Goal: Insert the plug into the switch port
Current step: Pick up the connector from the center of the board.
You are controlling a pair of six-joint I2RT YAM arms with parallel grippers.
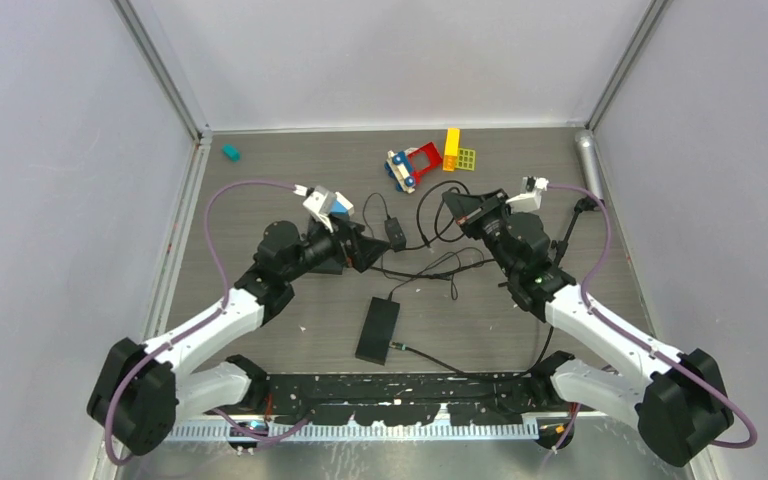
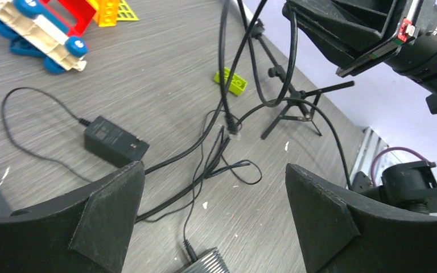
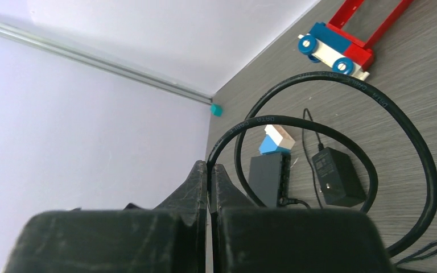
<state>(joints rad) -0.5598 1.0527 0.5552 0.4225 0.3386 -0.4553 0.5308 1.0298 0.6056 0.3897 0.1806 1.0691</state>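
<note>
Plug (image 2: 233, 126): likely the pale tip hanging above the table (image 2: 148, 68)
Right gripper (image 3: 209, 166): fingers pinched on the cable (image 3: 330, 76)
Left gripper (image 2: 214, 168): fingers spread, holding nothing
Switch (image 1: 377, 328): likely the dark box between the arms
Advice: regrip near Plug, square it before pushing
Views: only left wrist shows Plug tip

Even diffuse overhead light, soft faint shadows; wrist views sharp, near jaws slightly blurred.
</note>
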